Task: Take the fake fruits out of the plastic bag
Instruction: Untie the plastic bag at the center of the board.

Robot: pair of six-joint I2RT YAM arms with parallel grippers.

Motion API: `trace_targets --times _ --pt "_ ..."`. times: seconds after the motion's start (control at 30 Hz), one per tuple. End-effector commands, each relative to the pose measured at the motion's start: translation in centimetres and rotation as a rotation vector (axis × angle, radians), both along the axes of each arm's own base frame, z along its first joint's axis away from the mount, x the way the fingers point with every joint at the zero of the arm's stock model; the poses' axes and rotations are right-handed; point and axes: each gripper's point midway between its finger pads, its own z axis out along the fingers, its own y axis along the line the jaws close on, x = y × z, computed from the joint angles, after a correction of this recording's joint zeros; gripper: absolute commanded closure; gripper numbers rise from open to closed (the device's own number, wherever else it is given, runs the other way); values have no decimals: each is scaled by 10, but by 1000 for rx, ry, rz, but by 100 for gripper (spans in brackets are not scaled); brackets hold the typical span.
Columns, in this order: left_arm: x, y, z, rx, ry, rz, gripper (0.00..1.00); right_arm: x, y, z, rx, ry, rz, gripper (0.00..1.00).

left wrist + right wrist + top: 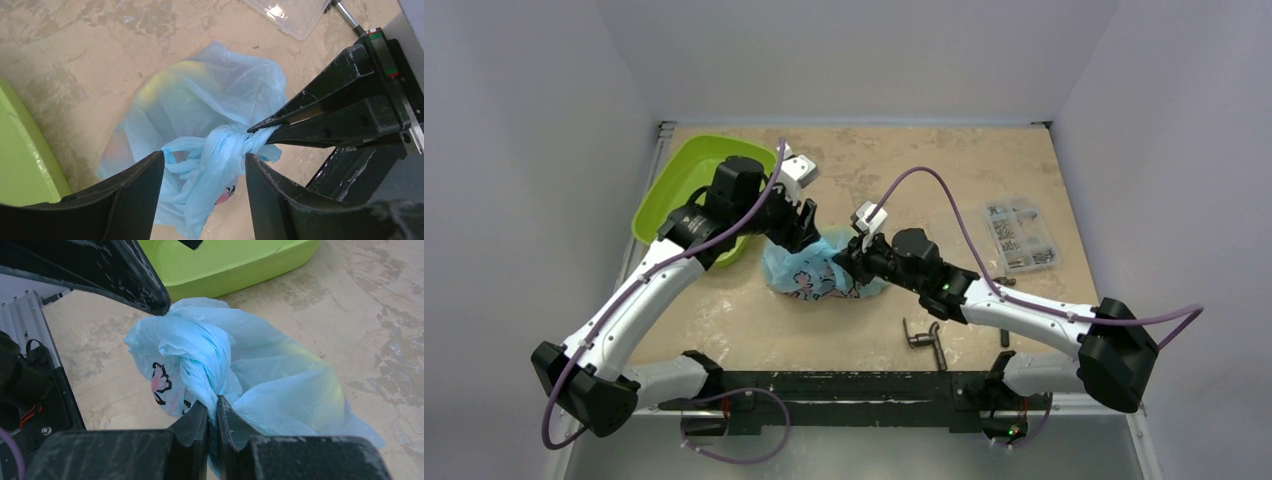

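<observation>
Centrally, plastic bag (809,272) sits on mottled, grey-walled tabletop (944,160).

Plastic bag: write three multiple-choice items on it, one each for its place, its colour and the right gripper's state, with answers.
1. Where does the plastic bag lie?
A. on the table, between the green tray and the parts box
B. inside the green tray
C. on top of the parts box

2. What colour is the bag?
A. black
B. orange
C. light blue

3. How is the right gripper?
A. open above the bag
B. shut on the bag's twisted neck
C. shut on the tray's rim

Answers:
1 A: the top view shows it on the table between the two.
2 C: both wrist views show pale blue film.
3 B: the right wrist view shows its jaws closed on the twist.
</observation>
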Motion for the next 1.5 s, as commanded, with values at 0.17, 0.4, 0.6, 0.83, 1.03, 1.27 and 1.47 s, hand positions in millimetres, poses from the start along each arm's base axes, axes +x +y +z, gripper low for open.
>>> trace_targets --times 0.17,0.4,0.6,0.83,1.03,1.27,1.47 --pt "-6 -22 -33 -20 74 -140 47 1 7 35 74 -32 10 95" --pt "16 16 -44 124 19 76 96 4 3 33 96 -22 -30 95" --pt "28 51 -38 186 -61 271 100 36 -54 31 229 94 -463 90" --pt "23 53 -23 124 -127 286 100 34 -77 37 280 143 -538 84" --pt "21 49 -20 102 -128 262 100 28 -47 61 99 -32 -310 57" --pt "20 47 -21 96 -124 252 100 53 -34 66 18 -46 -373 24" --pt "19 46 -22 94 -127 248 100 69 -16 75 0 -13 -396 31"
